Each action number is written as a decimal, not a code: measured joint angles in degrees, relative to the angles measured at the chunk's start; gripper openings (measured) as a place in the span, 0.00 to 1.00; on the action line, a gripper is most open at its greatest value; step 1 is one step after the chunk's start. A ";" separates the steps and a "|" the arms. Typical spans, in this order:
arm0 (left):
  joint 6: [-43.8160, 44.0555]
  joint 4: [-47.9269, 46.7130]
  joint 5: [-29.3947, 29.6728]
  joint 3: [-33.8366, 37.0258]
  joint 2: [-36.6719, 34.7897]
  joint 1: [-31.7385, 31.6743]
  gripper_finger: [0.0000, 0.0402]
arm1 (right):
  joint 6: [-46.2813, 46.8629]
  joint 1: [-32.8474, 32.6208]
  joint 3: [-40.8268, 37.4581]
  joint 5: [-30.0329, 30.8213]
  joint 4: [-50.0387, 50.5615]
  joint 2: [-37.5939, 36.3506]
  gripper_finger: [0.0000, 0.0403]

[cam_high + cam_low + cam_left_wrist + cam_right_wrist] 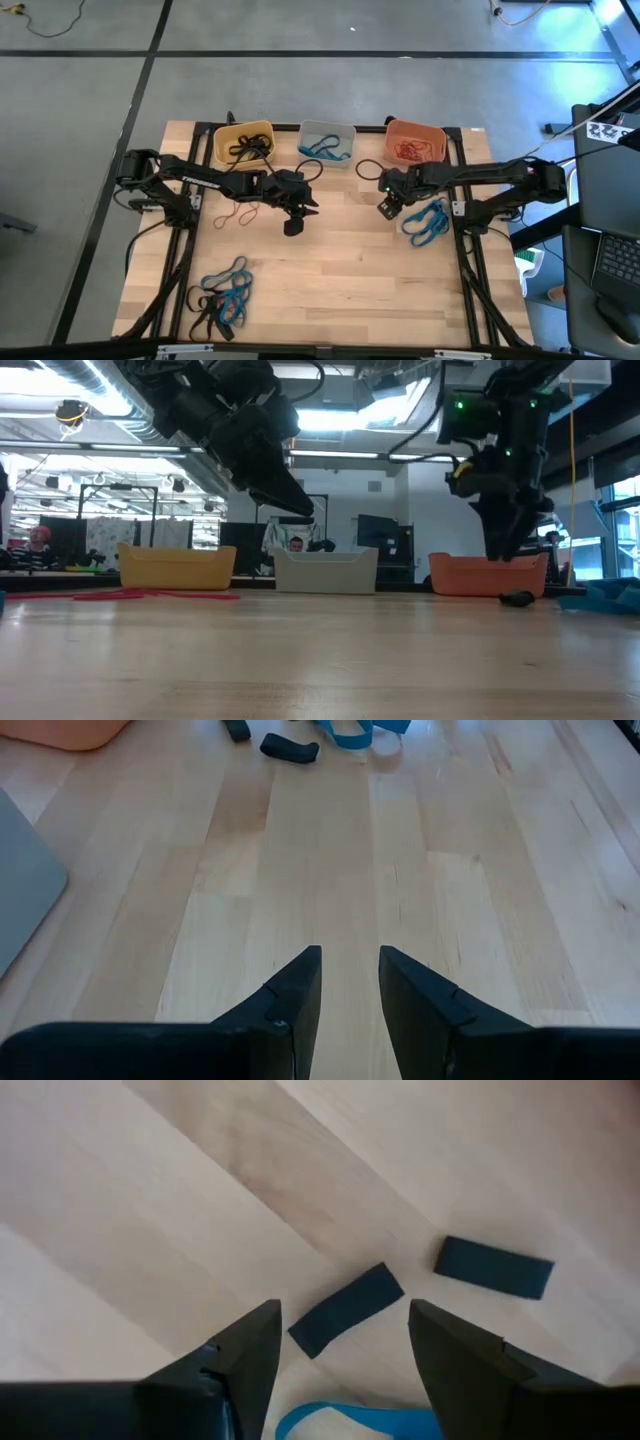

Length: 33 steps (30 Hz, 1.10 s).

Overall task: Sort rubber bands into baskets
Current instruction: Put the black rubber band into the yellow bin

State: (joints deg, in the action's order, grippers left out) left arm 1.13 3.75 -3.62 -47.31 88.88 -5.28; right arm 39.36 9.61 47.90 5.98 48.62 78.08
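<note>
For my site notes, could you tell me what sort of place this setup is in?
Probably a robotics lab or open workshop: a wooden table on a bare concrete floor, exposed ceiling ducts, and desks with monitors behind the three baskets.

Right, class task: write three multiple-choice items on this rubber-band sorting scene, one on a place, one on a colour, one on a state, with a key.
1. Where is the grey basket?
A. between the yellow and orange baskets
B. at the table's near edge
C. under the left arm

2. What colour are the bands in the orange basket?
A. blue
B. black
C. red-orange

3. How do the right gripper's jaws stand?
A. shut on a blue band
B. open, empty
C. shut, empty

Key: 1 A, the high view shows it in the row between the yellow basket and the orange one. 2 C, red-orange bands lie inside. 3 B, the wrist view shows a wide gap over a black band that lies on the table.
</note>
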 joint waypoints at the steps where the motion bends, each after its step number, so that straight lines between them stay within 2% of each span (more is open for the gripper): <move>1: 0.00 0.01 0.00 0.00 0.00 0.01 0.25 | 0.63 0.01 -0.74 0.00 -0.35 0.00 0.55; 15: 0.06 0.42 0.00 0.00 0.00 0.01 0.25 | 4.41 0.04 -10.35 -4.21 -11.41 0.37 0.55; 23: 0.08 0.42 0.00 0.00 0.00 0.00 0.25 | 2.82 0.12 -11.81 -4.11 -14.56 2.77 0.53; 27: 0.09 0.42 0.00 0.00 0.00 0.01 0.25 | 1.54 0.11 -11.81 -4.07 -14.73 2.93 0.41; 33: 0.04 0.42 0.00 0.00 0.00 0.01 0.25 | -1.59 0.11 -11.80 -4.19 -15.44 2.97 0.15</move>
State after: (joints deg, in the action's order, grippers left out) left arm 1.17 4.16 -3.62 -47.31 88.88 -5.27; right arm 37.77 9.72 36.10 1.79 33.17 81.05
